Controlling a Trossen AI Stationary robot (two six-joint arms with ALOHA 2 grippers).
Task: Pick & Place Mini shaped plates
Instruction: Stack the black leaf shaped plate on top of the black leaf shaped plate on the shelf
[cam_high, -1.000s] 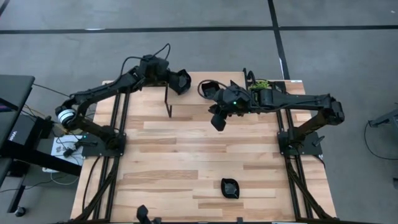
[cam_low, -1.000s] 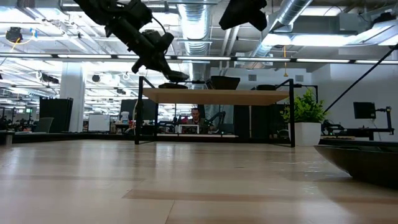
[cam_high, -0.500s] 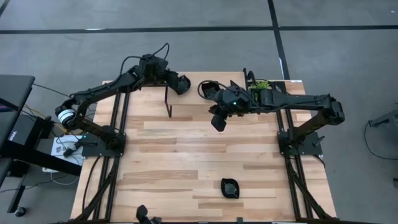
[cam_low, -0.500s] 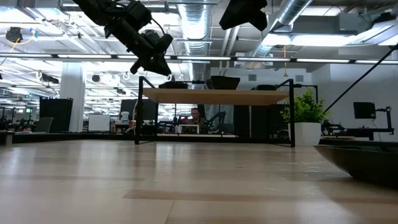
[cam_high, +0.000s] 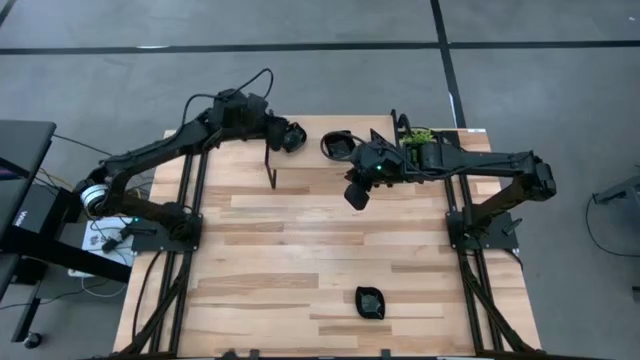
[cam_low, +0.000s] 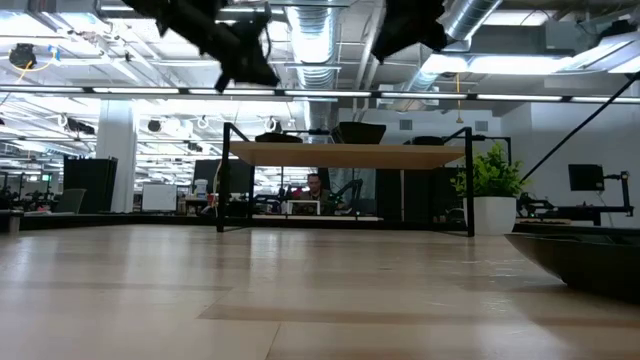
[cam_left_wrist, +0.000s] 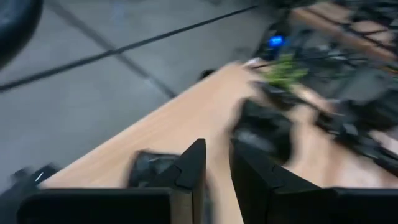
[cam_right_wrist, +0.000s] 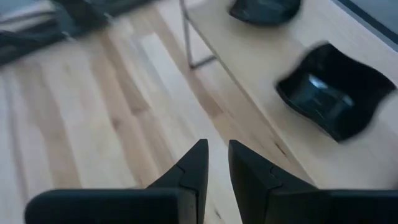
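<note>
Two dark arms reach over the far half of the wooden surface, where a small raised shelf on thin black legs stands along the far edge. The left tool hangs above the left part of that shelf; in the left wrist view its two fingers stand close together with only a narrow gap between them and nothing held. The right tool hovers over the bare surface just in front of the shelf, well above the wood, and the right wrist view shows its fingers likewise drawn near each other around a thin slit, empty. Four mini shaped plates can be counted with confidence. One glossy black plate lies alone on the near part of the surface, towards the right, well apart from both arms; its rim fills the right edge of the low view. A second plate, roughly round, sits on the shelf between the two tools. The right wrist view shows two plates on the shelf: a squarish one with wavy edges and another partly cut off beyond it. The left wrist view is blurred, so the dark shapes there cannot be told apart. One small green potted plant stands at the shelf's right end, beside the right arm.
</note>
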